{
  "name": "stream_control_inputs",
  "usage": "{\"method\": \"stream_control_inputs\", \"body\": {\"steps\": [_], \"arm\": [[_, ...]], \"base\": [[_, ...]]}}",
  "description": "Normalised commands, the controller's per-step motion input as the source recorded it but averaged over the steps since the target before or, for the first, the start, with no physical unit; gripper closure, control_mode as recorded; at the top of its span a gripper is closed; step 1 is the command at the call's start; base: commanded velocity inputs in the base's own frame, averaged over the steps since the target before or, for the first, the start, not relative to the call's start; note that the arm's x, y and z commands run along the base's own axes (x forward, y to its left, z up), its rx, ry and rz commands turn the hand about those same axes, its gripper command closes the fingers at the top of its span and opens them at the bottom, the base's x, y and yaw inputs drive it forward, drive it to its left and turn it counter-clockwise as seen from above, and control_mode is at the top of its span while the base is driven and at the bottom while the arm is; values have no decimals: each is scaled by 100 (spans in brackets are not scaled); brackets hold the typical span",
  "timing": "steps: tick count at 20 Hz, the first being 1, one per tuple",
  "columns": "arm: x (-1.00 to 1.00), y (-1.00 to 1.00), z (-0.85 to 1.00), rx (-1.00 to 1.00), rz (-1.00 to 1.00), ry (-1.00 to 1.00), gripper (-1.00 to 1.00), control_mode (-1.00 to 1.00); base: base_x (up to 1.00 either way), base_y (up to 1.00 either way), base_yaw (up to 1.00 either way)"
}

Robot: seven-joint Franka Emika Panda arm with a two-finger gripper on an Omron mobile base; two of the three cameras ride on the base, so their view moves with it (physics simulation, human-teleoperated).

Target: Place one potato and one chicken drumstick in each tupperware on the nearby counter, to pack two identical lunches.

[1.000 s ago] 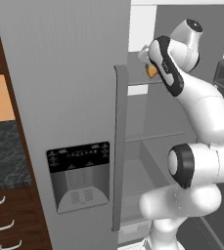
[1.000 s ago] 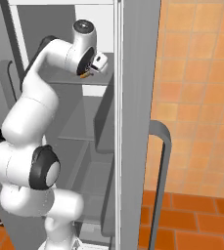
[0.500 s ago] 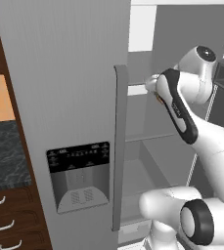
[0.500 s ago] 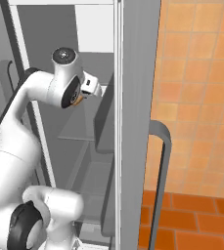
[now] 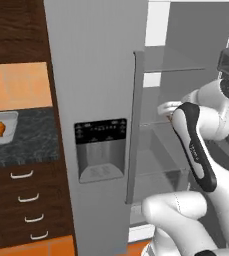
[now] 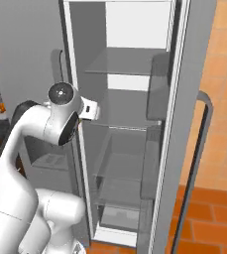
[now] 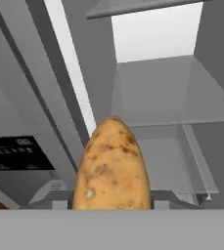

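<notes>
Partly hiding the claw's fingertips in the hand view, a yellow-orange potato (image 7: 112,168) is filling the lower middle of the picture, its blunt end cut off at the bottom, so the fingers' spread is not directly readable; the claw is gripping the potato. In the left base view the claw is mostly concealed behind the arm's forearm, near the open fridge (image 5: 186,90) shelves. On the dark tabletop (image 5: 26,145) at far left, a pale tupperware (image 5: 10,120) is lying partly cut off by the picture edge, holding an orange-brown chicken drumstick (image 5: 0,128) and a small olive potato, both too small to make out well.
</notes>
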Motion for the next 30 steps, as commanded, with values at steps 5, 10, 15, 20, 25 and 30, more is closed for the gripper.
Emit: {"method": "stream_control_inputs", "body": {"steps": [5, 10, 15, 20, 25, 30], "arm": [[0, 0, 0, 0, 0, 0, 100, 100], [0, 0, 0, 0, 0, 0, 100, 100], [0, 0, 0, 0, 0, 0, 100, 100], [0, 0, 0, 0, 0, 0, 100, 100], [0, 0, 0, 0, 0, 0, 100, 100], [0, 0, 0, 0, 0, 0, 100, 100]], "base": [[2, 100, 23], [23, 100, 26], [35, 100, 29], [68, 100, 29], [100, 100, 18], [99, 100, 6]]}}
